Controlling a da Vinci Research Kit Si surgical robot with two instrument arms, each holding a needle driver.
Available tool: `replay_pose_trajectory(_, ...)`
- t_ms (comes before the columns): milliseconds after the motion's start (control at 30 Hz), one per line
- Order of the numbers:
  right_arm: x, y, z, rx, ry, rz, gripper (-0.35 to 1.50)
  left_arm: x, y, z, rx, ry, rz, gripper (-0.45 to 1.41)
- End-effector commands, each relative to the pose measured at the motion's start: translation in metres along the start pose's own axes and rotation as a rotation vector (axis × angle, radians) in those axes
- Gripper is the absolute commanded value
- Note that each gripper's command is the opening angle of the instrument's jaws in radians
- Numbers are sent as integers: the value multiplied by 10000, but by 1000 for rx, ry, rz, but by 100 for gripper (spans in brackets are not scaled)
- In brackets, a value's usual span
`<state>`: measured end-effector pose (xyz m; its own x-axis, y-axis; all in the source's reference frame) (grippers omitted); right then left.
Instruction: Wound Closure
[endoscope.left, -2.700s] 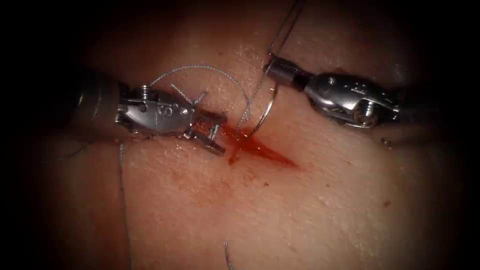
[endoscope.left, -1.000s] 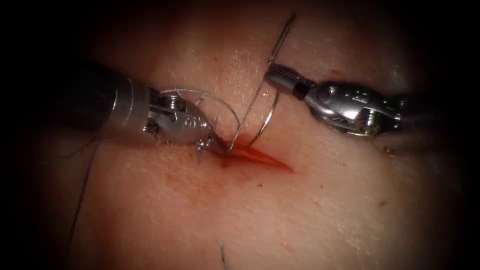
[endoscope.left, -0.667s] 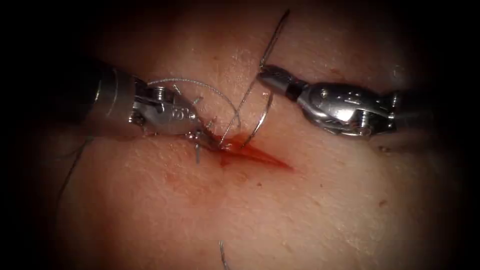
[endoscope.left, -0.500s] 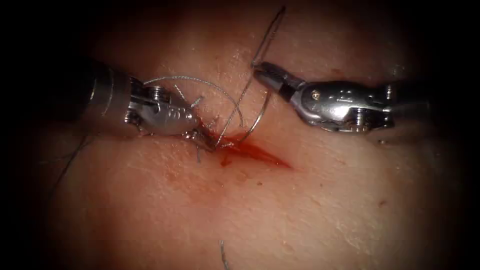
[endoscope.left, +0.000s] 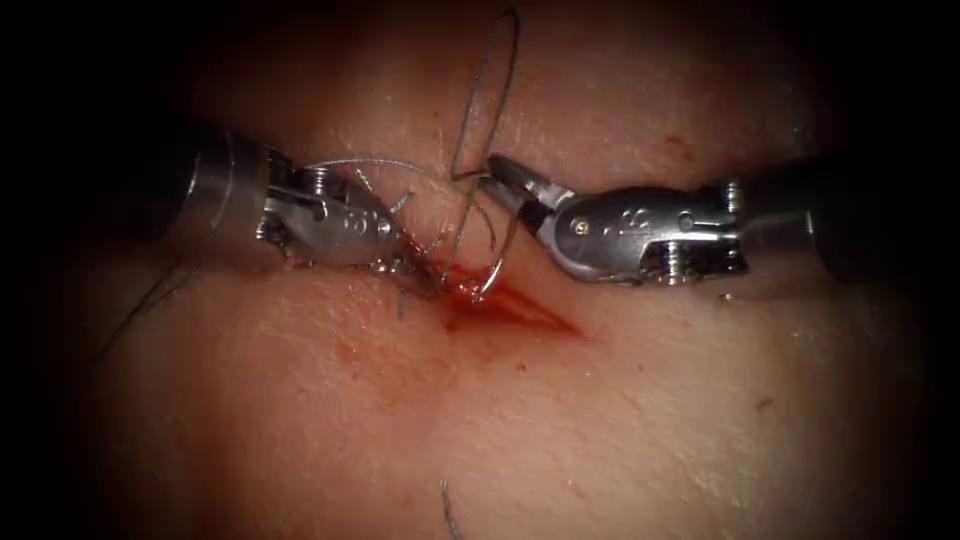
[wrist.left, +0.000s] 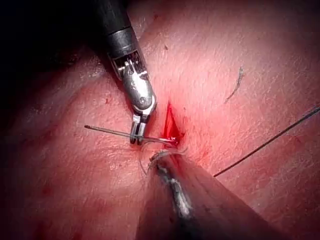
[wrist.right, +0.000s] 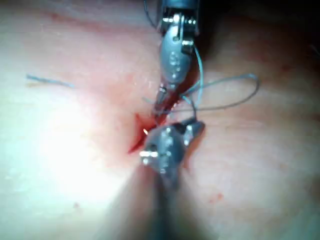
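The needle stands at the cut's left end, its tip in the red fluid. The right tool has its fingers clamped on the needle's upper curve (thread loops above). The left tool grips tissue beside the cut, fingers together.

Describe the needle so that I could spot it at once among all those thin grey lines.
Start at the red cut in the middle of the tissue. At its left end, a stiff, smoothly curved wire rises toward the right tool, whose shut jaws hold it near its back end: that is the needle, its tip in the cut. The thread around it is thinner and wanders in loose loops.
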<state>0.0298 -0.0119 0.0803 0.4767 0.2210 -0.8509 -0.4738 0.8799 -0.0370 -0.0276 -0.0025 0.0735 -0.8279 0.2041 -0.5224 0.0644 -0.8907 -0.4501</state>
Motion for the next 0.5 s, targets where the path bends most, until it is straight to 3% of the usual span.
replay_pose_trajectory(33,-3,-11,4,4,0,1,-35,2,-2,6,5,2,-2,-33)
replay_pose_trajectory(100,-1,-9,3,4,-1,3,-35,3,-3,5,5,6,-3,-13)
replay_pose_trajectory(200,2,-8,3,6,-4,0,-35,5,-5,5,17,15,-12,37)
replay_pose_trajectory(233,3,-7,2,7,-4,1,-35,7,-8,5,23,26,-39,64)
replay_pose_trajectory(367,2,3,-1,-12,-8,1,-35,12,-12,-1,41,81,-81,91)
replay_pose_trajectory(500,1,7,-1,-20,-10,2,-35,15,-3,-7,64,95,-110,88)
